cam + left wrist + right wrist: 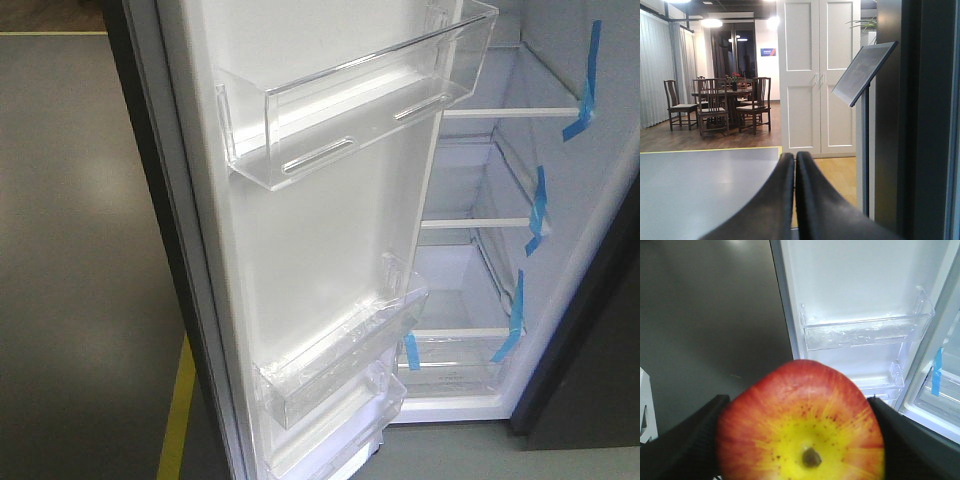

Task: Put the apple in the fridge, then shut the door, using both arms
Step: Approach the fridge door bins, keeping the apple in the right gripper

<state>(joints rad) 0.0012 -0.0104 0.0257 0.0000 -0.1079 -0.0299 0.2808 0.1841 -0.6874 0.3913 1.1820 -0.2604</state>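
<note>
**Front view:** The door (300, 230) is wide open, with its white inner face and clear bins (360, 100) turned to the camera. Right of the door, the fridge (470, 270) shows glass shelves (470, 222) edged with blue tape (538, 210). No apple or arm is visible here.

**Left wrist view:** The left jaws are pressed together with nothing between them. They point out over the grey floor (700, 185) toward a far dining set. A dark panel (910, 120) at the right may be the door's outer side, but I cannot be sure.

**Right wrist view:** The right jaws are spread to the apple's width and clamp the apple (800, 425) on both flanks, its dimple toward the camera. The apple hangs in front of the door's lower bins, and the fridge opening lies to the door's right.

The step in hand looks like carrying the apple to a shelf.
- Swing it right, past the door's edge, before reaching in, so nothing clips a bin.
- Come in above a shelf and lower the apple until it rests there.
- Let go only then, because a round apple may roll on glass.
- Keep the left arm off the door until the right arm is out.
</note>
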